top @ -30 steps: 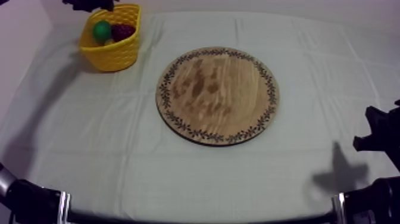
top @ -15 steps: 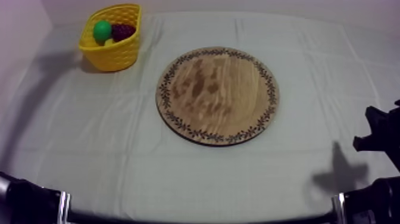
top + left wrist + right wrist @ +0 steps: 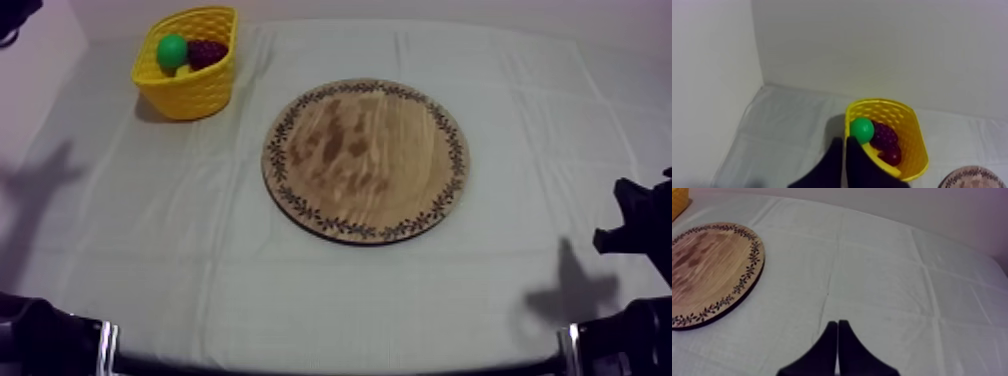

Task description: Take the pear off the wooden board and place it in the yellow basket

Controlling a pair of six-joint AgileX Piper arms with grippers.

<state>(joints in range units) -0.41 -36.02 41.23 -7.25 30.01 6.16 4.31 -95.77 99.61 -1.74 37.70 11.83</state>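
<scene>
pear [image 3: 862,130]: in basket [image 3: 911,131], at the end nearest left claw, touching grapes [image 3: 888,140]; long axis unclear
board [image 3: 365,160]: bare
left claw [image 3: 844,144]: closed, empty, near basket, pear ahead of tips; nearer arm
right claw [image 3: 837,324]: closed, empty, over cloth [image 3: 887,278], apart from board
writing: none readable
task: looks done

Bare cloth [image 3: 200,240] rings the round wooden board [image 3: 365,160] mid-table; the yellow basket [image 3: 190,95] blocks the far left corner
</scene>
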